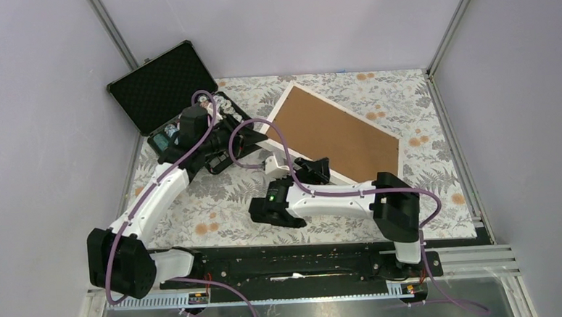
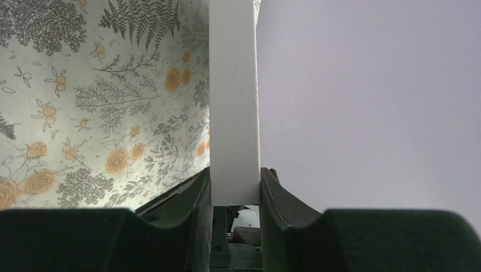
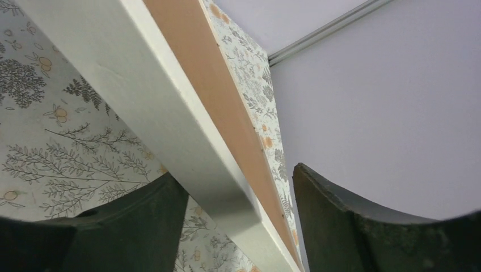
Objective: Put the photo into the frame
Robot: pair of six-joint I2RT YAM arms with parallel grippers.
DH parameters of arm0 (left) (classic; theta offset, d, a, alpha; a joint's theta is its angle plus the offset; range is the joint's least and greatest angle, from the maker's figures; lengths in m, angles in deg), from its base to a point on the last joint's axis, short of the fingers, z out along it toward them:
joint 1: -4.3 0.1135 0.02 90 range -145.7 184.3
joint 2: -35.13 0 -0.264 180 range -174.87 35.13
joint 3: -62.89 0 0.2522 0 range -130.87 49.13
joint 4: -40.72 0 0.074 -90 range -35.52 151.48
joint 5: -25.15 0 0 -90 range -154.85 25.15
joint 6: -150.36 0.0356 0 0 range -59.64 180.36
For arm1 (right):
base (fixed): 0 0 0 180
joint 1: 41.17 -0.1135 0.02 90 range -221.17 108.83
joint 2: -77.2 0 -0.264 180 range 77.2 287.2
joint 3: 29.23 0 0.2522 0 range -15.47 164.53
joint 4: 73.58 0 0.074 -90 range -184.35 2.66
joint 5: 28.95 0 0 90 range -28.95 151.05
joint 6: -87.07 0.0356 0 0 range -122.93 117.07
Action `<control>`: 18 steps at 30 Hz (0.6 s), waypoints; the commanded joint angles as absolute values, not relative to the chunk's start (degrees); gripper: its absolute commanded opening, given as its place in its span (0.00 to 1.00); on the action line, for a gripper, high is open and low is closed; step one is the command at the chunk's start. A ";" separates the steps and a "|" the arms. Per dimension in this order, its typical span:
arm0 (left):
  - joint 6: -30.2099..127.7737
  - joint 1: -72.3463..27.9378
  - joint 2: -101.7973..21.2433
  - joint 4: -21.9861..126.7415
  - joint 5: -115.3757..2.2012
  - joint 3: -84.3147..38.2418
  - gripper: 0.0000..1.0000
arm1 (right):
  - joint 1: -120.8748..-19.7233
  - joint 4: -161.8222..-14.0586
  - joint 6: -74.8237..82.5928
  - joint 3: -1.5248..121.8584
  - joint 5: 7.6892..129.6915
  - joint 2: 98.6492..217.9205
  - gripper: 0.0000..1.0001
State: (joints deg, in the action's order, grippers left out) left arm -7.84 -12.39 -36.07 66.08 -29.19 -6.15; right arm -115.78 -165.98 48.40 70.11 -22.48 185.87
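Observation:
The white frame (image 1: 277, 105) is held at an angle over the floral table, back side up, with the brown backing board (image 1: 331, 130) filling it. The photo is out of view. My left gripper (image 1: 251, 136) is at the frame's left corner. In the left wrist view the gripper (image 2: 235, 187) is shut on the frame's white edge (image 2: 234, 102). My right gripper (image 1: 321, 169) is at the frame's near long edge. In the right wrist view its jaws (image 3: 241, 192) stand open around the white edge (image 3: 153, 96) and backing (image 3: 210, 73), with a gap at the right finger.
An open black foam-lined case (image 1: 159, 85) with chips (image 1: 221, 103) stands at the back left, just behind my left arm. Purple walls close in on three sides. The floral tablecloth (image 1: 215, 205) covers the table.

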 commanded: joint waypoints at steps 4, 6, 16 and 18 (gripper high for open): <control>-7.13 -11.11 -31.33 64.98 -29.54 -14.47 0.00 | -114.20 -172.86 55.06 72.86 -29.49 186.28 0.49; -5.98 -11.13 -31.17 65.27 -29.50 -15.92 0.00 | -113.91 -172.93 55.16 73.54 -28.57 185.84 0.30; -4.15 -11.17 -29.42 56.99 -27.65 -15.25 0.49 | -110.47 -126.21 22.57 62.83 -6.79 164.74 0.00; -1.76 -11.16 -29.11 58.13 -27.75 -16.45 0.63 | -105.43 -110.32 20.31 54.45 7.73 155.47 0.00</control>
State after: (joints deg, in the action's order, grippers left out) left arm -4.50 -12.33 -32.68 67.37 -29.17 -12.89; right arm -113.81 -146.81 31.46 64.45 -14.11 175.72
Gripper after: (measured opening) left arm 0.532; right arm 0.426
